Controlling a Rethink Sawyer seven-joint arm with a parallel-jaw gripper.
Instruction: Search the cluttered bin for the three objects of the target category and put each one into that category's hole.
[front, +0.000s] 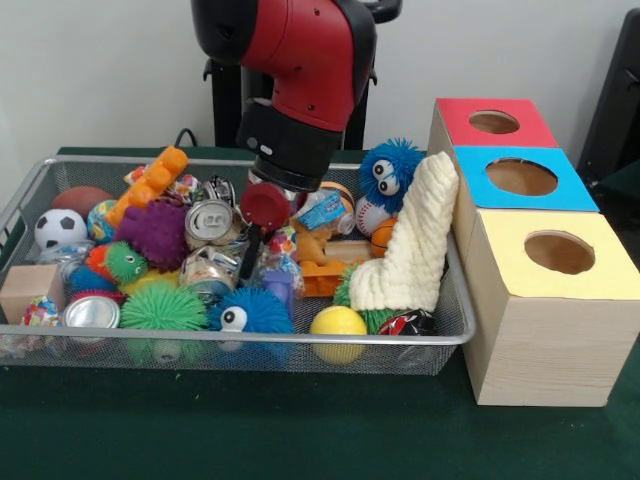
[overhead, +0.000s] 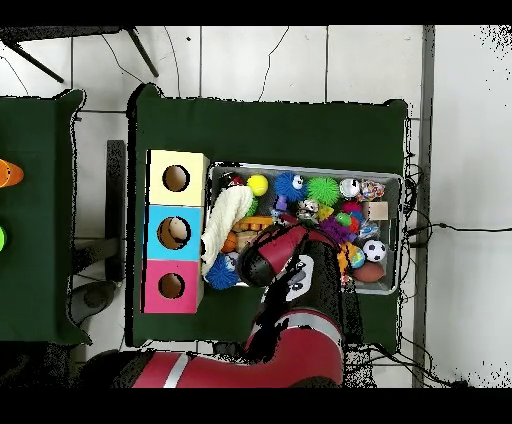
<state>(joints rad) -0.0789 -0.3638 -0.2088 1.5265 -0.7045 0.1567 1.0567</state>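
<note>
The silver wire mesh bin (front: 300, 341) is full of toys. It holds crushed cans (front: 210, 221), spiky and fuzzy balls such as a green one (front: 162, 308), a soccer ball (front: 60, 228), a yellow ball (front: 338, 322) and a cream knitted cloth (front: 412, 240). Beside the bin stand three wooden boxes with round holes: red (front: 494, 122), blue (front: 521, 177) and yellow (front: 559, 252). My gripper (front: 251, 256) reaches down into the middle of the bin among the cans. The clutter hides its tip. In the overhead view the arm (overhead: 290, 262) covers it.
A blue fuzzy toy with eyes (front: 390, 172), an orange block toy (front: 150, 185), a purple spiky ball (front: 155, 233) and a wooden block (front: 28, 290) crowd the bin. The bin (overhead: 300, 169) and boxes (overhead: 176, 232) stand on a green cloth.
</note>
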